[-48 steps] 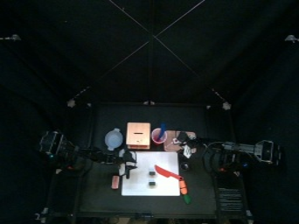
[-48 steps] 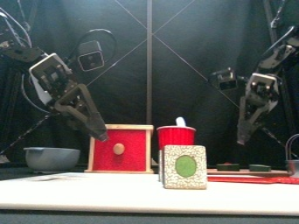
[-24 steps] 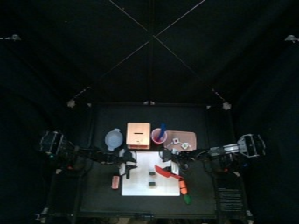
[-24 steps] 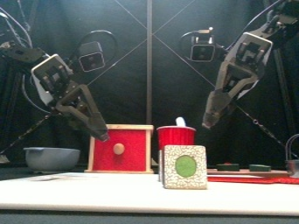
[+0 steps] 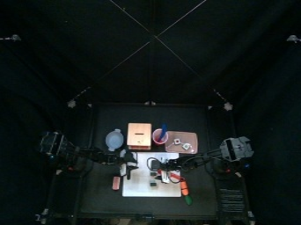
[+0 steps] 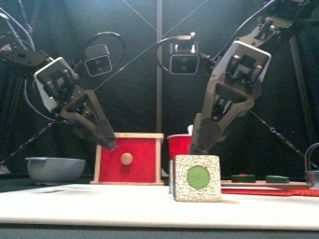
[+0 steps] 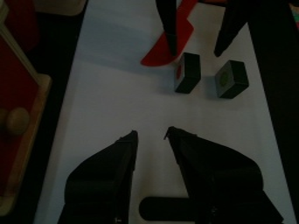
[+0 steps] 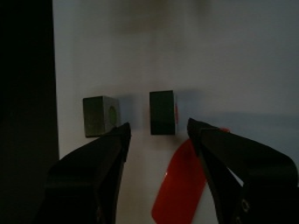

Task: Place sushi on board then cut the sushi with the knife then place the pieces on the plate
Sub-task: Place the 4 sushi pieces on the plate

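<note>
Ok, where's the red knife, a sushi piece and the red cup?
red knife (image 8: 181, 179), right wrist view, its middle.
sushi piece (image 6: 196, 177), front view, green centre of its face.
red cup (image 6: 176, 149), front view, its left wall.

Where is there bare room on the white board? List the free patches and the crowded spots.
Free: the white board between the left gripper and the two sushi pieces, and its front strip. Crowded: around the pieces, where the red knife lies under the open right gripper.

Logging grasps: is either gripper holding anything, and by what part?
Nothing held. Right gripper open above the red knife on the board; left gripper open, empty.
</note>
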`<control>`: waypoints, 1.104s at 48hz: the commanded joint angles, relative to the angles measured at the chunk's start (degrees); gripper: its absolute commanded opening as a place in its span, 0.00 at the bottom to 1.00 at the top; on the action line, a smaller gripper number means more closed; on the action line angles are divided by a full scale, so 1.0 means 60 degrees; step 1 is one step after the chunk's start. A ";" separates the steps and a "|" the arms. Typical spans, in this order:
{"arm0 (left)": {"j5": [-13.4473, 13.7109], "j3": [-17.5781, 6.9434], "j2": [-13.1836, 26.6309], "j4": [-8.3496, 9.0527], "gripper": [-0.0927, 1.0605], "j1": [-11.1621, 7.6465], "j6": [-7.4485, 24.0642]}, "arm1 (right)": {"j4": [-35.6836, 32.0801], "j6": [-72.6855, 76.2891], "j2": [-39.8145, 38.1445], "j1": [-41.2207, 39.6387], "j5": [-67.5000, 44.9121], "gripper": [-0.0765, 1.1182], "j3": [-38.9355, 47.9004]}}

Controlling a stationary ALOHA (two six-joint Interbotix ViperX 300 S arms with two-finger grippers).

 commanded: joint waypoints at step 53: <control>-0.0029 -0.0103 -0.0044 -0.0015 0.73 0.0029 0.0015 | -0.0264 0.0029 -0.3545 -0.2900 0.1406 0.52 0.2021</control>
